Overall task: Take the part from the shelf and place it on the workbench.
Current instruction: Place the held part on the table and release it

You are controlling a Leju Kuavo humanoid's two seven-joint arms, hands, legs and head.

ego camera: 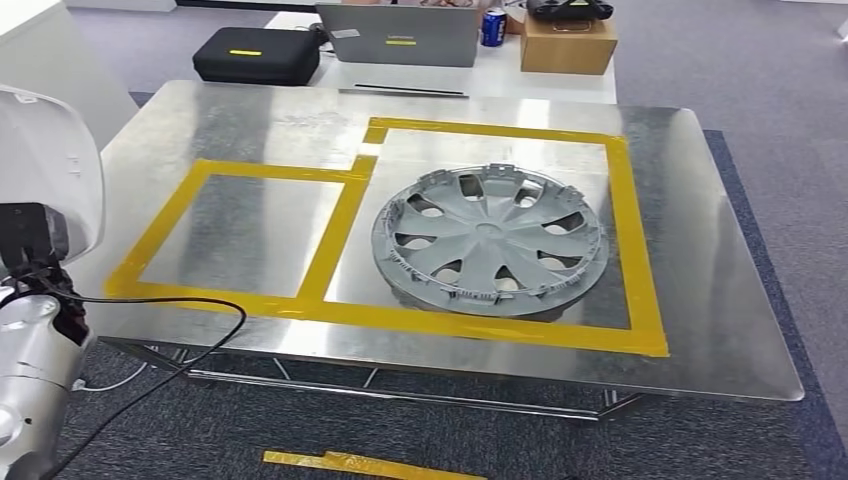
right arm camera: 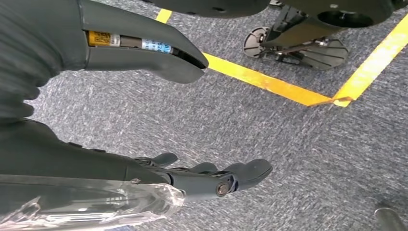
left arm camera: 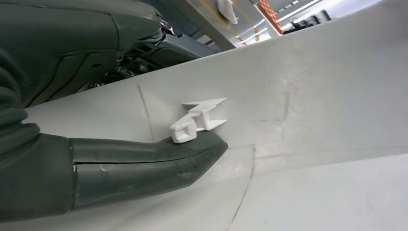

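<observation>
The part, a grey wheel cover [ego camera: 490,240], lies flat on the metal workbench [ego camera: 720,300], inside the larger yellow-taped rectangle [ego camera: 640,250] on the right. The smaller taped rectangle [ego camera: 160,235] to its left holds nothing. My left arm [ego camera: 35,350] hangs at the bench's near left corner, away from the cover. In the left wrist view my left hand [left arm camera: 144,163] holds a large white moulded panel; its thumb lies along a white moulded surface [left arm camera: 312,96] beside a small white clip [left arm camera: 197,120]. My right hand [right arm camera: 96,163] hangs over grey carpet with thumb and fingers [right arm camera: 231,178] apart, holding nothing.
Behind the bench a white table carries a black case [ego camera: 255,55], a laptop [ego camera: 400,35], a blue can [ego camera: 493,27] and a cardboard box [ego camera: 568,42]. A black cable [ego camera: 180,340] loops by my left arm. Loose yellow tape [ego camera: 350,463] lies on the carpet before the bench.
</observation>
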